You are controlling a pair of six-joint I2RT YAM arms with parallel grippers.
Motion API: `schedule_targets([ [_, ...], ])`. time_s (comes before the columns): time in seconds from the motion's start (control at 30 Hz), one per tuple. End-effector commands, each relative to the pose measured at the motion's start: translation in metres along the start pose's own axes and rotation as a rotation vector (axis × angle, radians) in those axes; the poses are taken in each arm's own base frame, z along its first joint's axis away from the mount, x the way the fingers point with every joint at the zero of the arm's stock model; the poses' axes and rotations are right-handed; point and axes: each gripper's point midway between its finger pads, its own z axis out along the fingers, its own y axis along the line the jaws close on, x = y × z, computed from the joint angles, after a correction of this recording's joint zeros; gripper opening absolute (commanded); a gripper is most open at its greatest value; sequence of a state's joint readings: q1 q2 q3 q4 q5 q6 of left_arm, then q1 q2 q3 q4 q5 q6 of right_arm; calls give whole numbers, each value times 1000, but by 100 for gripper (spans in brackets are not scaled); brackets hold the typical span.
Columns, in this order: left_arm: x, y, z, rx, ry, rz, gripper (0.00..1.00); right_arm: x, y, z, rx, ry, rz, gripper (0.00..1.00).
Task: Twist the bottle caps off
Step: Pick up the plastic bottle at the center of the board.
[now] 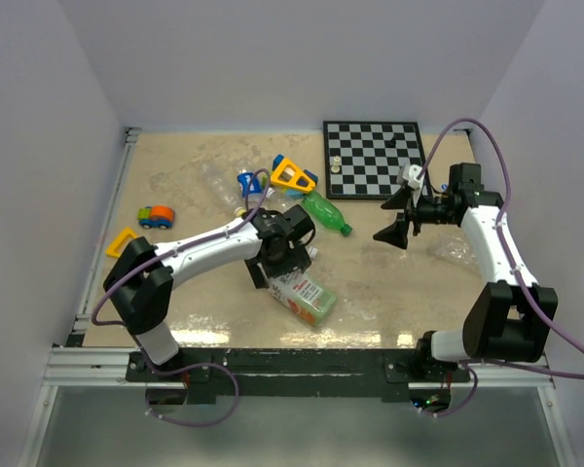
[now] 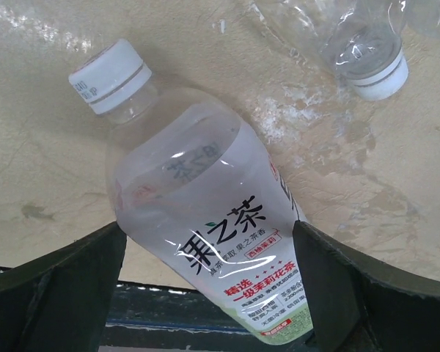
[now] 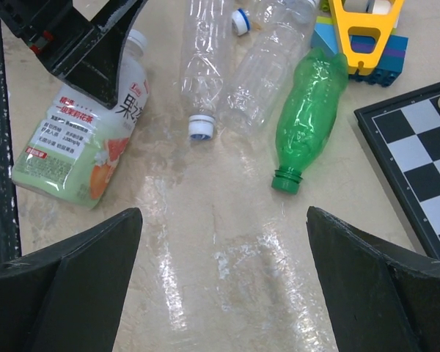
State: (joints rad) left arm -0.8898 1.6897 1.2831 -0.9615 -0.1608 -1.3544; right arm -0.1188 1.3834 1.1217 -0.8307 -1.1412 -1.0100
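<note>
- While the labelled bottle [image 2: 205, 242] lies on its side at the near middle of the bench [image 1: 389, 292], its white cap [image 2: 106, 75] sits screwed on the neck, pointing away from the left wrist camera.
- A second cap [image 3: 200, 126], white with a blue ring, is on the neck of a clear bottle [image 3: 203, 59] that lies flat just beyond the labelled one.
- Another small blue-and-white cap shows at the top edge of the right wrist view; I cannot tell which bottle it belongs to.
- The green bottle [image 3: 308, 110] lies beside the clear bottle, mouth toward the right arm; it is capped.
- The left pincer [image 2: 209, 235] is spread wide, one finger on each side of the labelled bottle's body, not clamped on it.
- The right pincer [image 3: 224, 213] is likewise released, hanging over bare bench with nothing between its fingers, well apart from the bottles.
- A chessboard [image 1: 375, 159] lies at the far right, with a few pale pieces on it.
- A yellow toy [image 1: 294, 175] lies beyond the green bottle.
- A toy car [image 1: 156, 216] stands at the far left.
</note>
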Motion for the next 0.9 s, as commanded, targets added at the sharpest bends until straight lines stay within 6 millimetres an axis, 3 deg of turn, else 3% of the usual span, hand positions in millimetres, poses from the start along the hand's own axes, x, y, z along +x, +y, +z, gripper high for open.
schedule_targets([
  [0.0, 6, -8, -8, -16, 22, -2, 100, -13, 4, -2, -28, -35, -33, 98],
  [0.2, 2, -11, -26, -17, 7, -14, 100, -14, 6, -2, -35, -38, -42, 98],
  [0.47, 34, -5, -25, -56, 93, 25, 100, -13, 8, -2, -47, -38, -50, 98],
  [0.67, 44, -8, -12, -65, 110, 39, 100, -13, 12, -2, -63, -39, -53, 98],
  [0.87, 54, -6, 14, -106, 145, 44, 100, -14, 15, -2, -78, -41, -63, 98],
])
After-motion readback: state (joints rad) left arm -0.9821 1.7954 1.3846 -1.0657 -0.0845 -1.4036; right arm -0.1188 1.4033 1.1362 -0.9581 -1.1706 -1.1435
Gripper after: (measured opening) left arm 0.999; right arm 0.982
